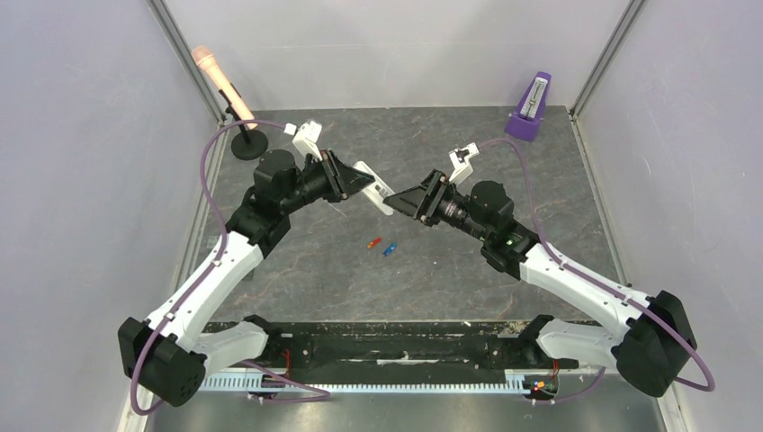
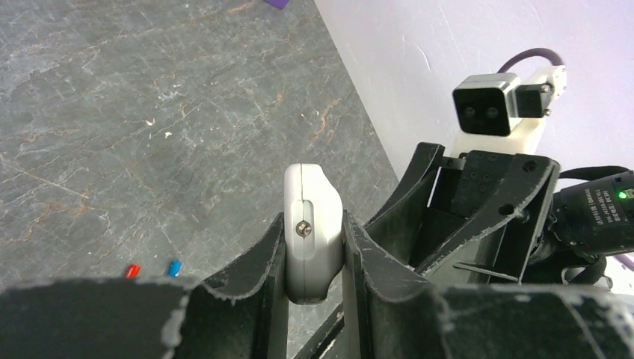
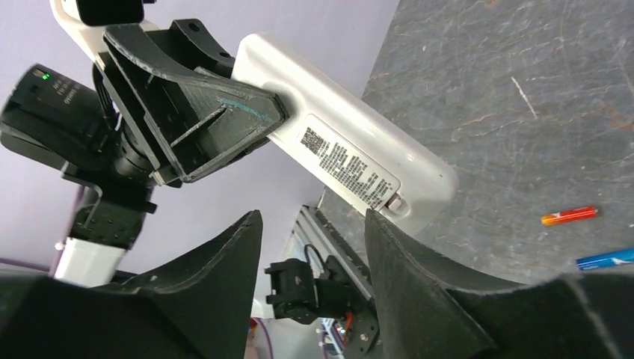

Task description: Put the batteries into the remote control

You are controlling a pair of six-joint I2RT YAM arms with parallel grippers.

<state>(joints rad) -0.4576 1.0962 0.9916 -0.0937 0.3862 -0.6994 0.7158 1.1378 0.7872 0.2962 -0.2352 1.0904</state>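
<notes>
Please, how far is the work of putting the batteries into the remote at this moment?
Done: the small white plastic remote control is lifted off the grey stone-patterned table, clamped in the left gripper. In hand: the right gripper, open and empty, is at the remote's free end, where the back cover looks closed. Left: the tiny red-orange cylindrical battery and the blue battery lie on the table, not yet loaded.

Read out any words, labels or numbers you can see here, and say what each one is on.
Nothing reads clearly.
Back label of the remote control: square code and print lines, too small to read.
White lettering on the left arm's motor housing: blurred.
White lettering on the right arm's motor housing: blurred.
</notes>
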